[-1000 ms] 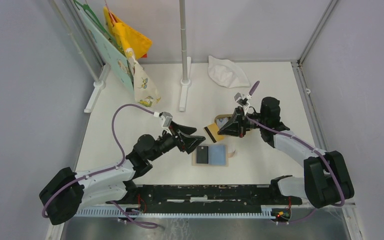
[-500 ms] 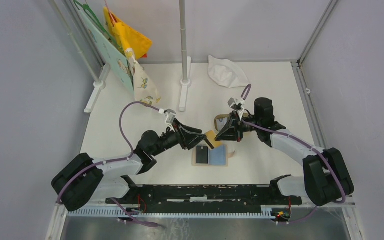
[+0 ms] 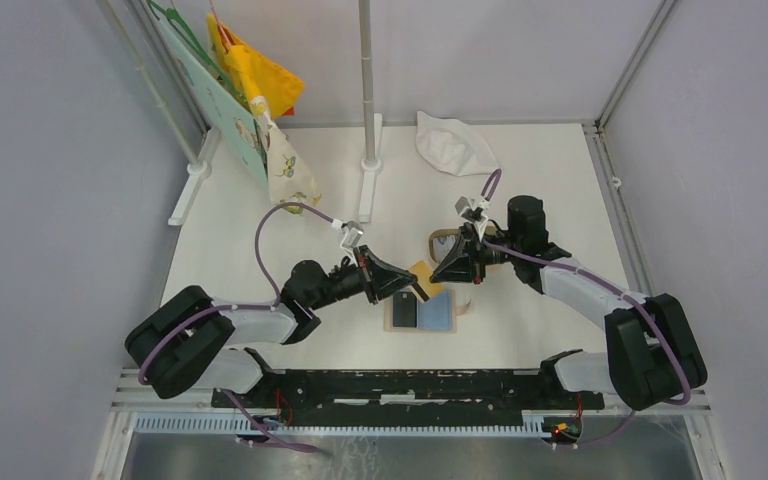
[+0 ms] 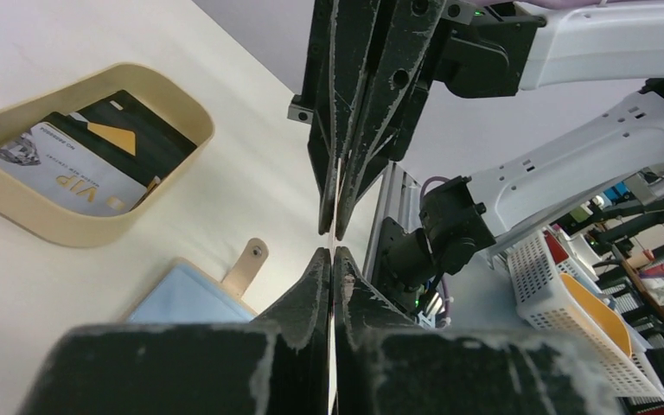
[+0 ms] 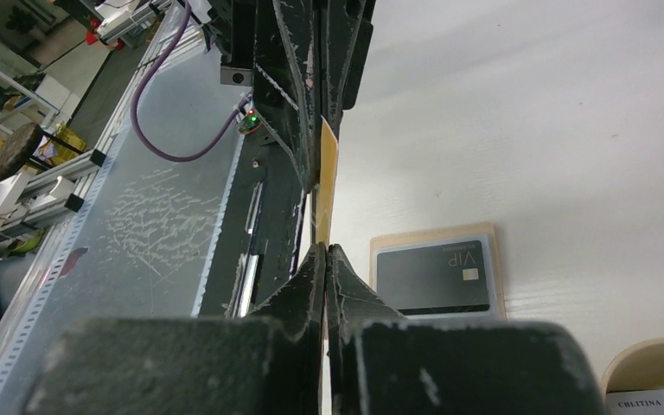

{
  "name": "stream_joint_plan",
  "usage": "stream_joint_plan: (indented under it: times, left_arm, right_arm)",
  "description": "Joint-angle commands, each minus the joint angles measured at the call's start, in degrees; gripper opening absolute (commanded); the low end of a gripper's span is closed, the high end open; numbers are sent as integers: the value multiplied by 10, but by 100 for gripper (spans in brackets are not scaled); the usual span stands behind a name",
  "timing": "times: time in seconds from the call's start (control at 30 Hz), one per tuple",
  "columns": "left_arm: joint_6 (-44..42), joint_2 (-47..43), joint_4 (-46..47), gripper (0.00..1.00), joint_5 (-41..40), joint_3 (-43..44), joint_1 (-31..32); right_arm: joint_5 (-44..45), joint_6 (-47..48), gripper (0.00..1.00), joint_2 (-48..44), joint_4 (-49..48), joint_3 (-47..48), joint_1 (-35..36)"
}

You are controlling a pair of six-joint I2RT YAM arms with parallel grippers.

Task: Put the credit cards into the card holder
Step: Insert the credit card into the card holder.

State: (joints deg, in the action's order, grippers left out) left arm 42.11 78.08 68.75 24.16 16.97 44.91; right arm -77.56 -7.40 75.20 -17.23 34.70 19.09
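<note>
An orange credit card (image 3: 421,268) is held flat above the table, pinched from both sides. My left gripper (image 3: 411,284) is shut on its near end and my right gripper (image 3: 435,275) is shut on its far end, tips almost meeting. In the right wrist view the orange card (image 5: 327,177) rises edge-on from my right gripper (image 5: 324,251). In the left wrist view my left gripper (image 4: 333,255) holds the same card as a thin line. Just below lies the open card holder (image 3: 441,311), light blue inside, with a black card (image 3: 405,310) in its left pocket.
A tan oval tray (image 3: 438,240) behind the card holder contains more cards (image 4: 95,156). Farther back are a white cloth (image 3: 455,145), a pole on a foot (image 3: 370,150) and hanging fabrics (image 3: 260,90) at the back left.
My left gripper moved right to the orange card and closed on it. My right gripper shifted slightly left and down at first, then kept its hold.
</note>
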Motion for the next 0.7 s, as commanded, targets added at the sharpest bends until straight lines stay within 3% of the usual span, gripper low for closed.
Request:
stream_joint_plan:
  times: [0.0, 0.1, 0.17, 0.23, 0.37, 0.43, 0.57, 0.67]
  left_arm:
    - [8, -9, 56, 2, 15, 13, -7]
    - [2, -31, 35, 2, 13, 6, -14]
    - [-4, -54, -7, 2, 7, 0, -21]
    - [-15, -80, -100, 2, 3, -1, -30]
    - [-61, -121, -336, 2, -6, 43, -34]
    - [-76, -134, -425, 2, -22, 65, -34]
    - [-90, -150, -483, 2, -29, 82, -36]
    - [-90, -140, -487, 2, -24, 87, -35]
  right_arm:
    - [-3, 20, 5, 8, 2, 25, 3]
    - [31, 112, 38, 9, 98, 51, 3]
    - [74, 261, 53, 10, 260, 102, 2]
    - [124, 399, 58, 4, 385, 152, 2]
    - [189, 524, 71, -53, 418, 135, 2]
    - [194, 652, 78, -91, 442, 98, 4]
    - [239, 891, 86, -148, 519, 22, 13]
    - [282, 927, 76, -145, 520, -10, 22]
